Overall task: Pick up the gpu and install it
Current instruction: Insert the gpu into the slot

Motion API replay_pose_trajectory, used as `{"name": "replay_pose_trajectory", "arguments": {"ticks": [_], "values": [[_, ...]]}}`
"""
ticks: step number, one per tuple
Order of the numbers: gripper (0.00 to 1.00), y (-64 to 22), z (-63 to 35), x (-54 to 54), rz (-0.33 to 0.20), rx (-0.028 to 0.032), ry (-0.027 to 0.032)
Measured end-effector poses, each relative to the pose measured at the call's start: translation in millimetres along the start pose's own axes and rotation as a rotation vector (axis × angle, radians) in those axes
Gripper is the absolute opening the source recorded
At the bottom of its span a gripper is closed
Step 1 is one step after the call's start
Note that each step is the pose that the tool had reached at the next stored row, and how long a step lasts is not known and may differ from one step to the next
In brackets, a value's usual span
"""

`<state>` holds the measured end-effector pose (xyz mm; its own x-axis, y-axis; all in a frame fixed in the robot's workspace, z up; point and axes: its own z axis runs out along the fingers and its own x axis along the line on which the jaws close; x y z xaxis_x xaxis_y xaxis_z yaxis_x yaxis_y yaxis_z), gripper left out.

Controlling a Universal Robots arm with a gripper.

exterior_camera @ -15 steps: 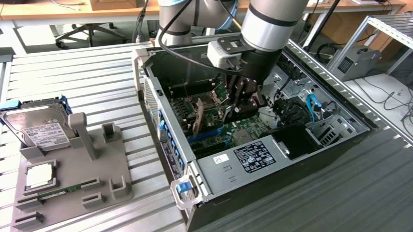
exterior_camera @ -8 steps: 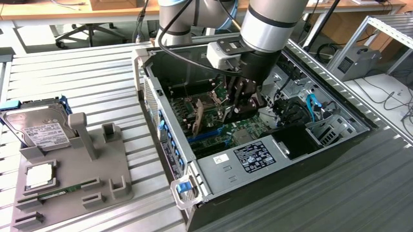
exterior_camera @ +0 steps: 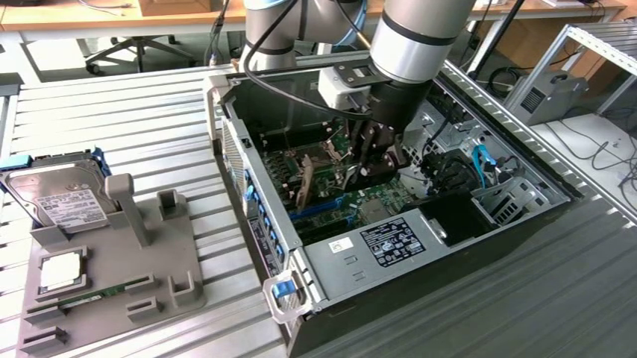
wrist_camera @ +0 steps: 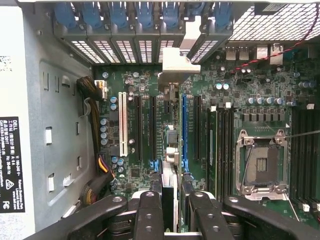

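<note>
The gpu [wrist_camera: 170, 150] hangs edge-on inside the open computer case [exterior_camera: 261, 216], and my gripper [wrist_camera: 170, 212] is shut on its near end. Its pale metal end bracket [wrist_camera: 174, 62] reaches toward the row of blue slot clips [wrist_camera: 145, 12] at the case's rear wall. The card lines up over the motherboard [wrist_camera: 235, 90] between a black expansion slot [wrist_camera: 152, 130] and a blue one [wrist_camera: 183, 130]; whether it touches a slot is hidden. In the exterior view my gripper [exterior_camera: 374, 160] reaches down into the case with the gpu [exterior_camera: 344, 168] beside its fingers.
A grey parts holder [exterior_camera: 149, 261] on the exterior view's left carries a silver hard drive [exterior_camera: 62, 203], a processor chip [exterior_camera: 60, 272] and a memory stick [exterior_camera: 95, 297]. Inside the case are an open processor socket [wrist_camera: 262, 167], a cable bundle [wrist_camera: 95, 125] and a black drive bay [exterior_camera: 460, 216].
</note>
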<state>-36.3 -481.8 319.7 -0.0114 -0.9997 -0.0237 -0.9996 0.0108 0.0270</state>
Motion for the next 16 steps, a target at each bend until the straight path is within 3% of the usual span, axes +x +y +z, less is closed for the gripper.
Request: {"name": "replay_pose_trajectory", "arguments": {"ticks": [16], "values": [[0.26,0.4,7.2,0.2,0.000,-0.0001,0.0001]]}}
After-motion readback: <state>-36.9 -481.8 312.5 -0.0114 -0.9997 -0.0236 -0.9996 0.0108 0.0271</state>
